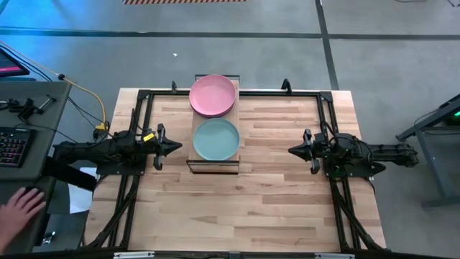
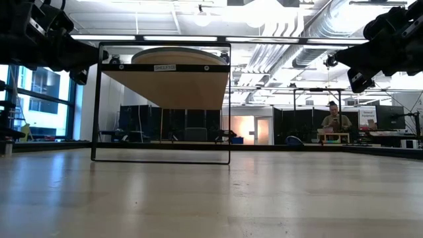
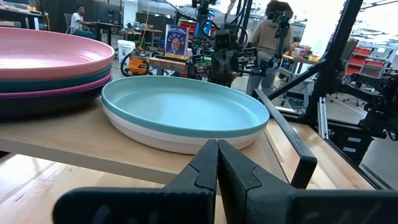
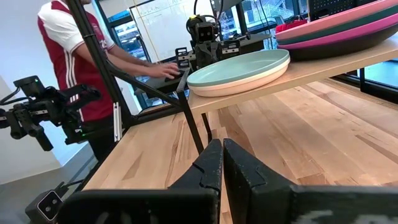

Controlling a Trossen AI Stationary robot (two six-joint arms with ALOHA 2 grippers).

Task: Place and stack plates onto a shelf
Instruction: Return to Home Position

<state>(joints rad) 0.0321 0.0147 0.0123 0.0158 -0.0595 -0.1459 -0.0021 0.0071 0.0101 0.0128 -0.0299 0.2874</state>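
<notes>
Plates (image 1: 212,95): I see two stacks on shelf (image 1: 213,166).
Left gripper (image 1: 176,147): fingers together, beside shelf.
Right gripper (image 1: 291,150): fingers together.

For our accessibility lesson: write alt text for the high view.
From above, a wooden shelf on the table carries a pink plate at its far end and a light teal plate nearer; the left claw and right claw rest shut either side.

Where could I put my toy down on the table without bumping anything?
Best spot: the bare table in front of the shelf, between both arms. Narrower strips run between the shelf and the left tool and right tool. The shelf top is full: pink plate and teal plate stacks.
</notes>
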